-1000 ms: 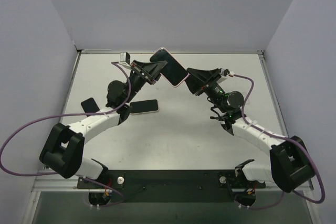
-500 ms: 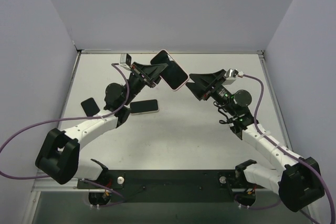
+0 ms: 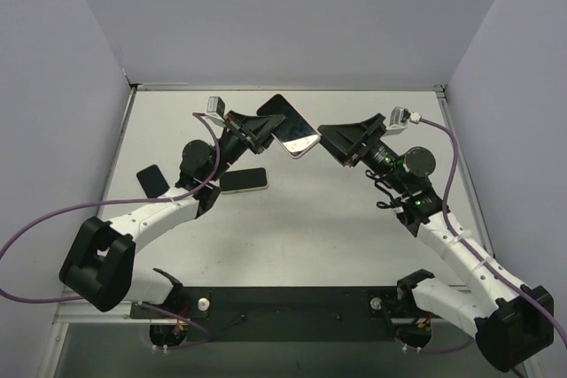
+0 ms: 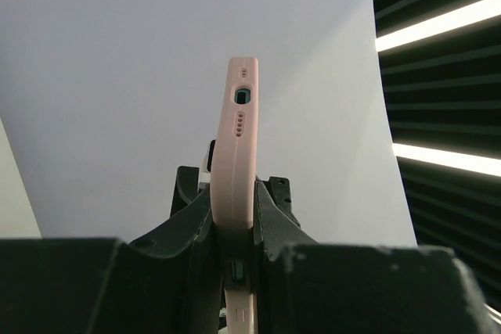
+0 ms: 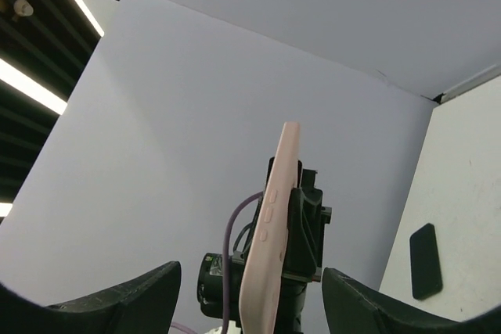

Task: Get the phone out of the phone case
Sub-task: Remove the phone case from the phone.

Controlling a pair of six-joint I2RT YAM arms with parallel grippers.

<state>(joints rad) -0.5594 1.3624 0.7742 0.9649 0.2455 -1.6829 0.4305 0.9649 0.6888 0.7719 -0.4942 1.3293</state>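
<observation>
None of the removal is judged done: the dark-screened phone (image 3: 287, 124) is seen seated in its pink soft phone case (image 4: 238, 154), clamped edge-on above the white bench (image 3: 354, 219) by the left tool (image 3: 263, 129), while the right tool (image 3: 333, 146) is spread wide just beside it, not touching

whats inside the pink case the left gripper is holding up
The phone: its dark glossy screen fills the pink case in the top view. The left gripper covers part of one long side, and the wrist views show only the case's edge, so the phone's back is hidden.
</observation>
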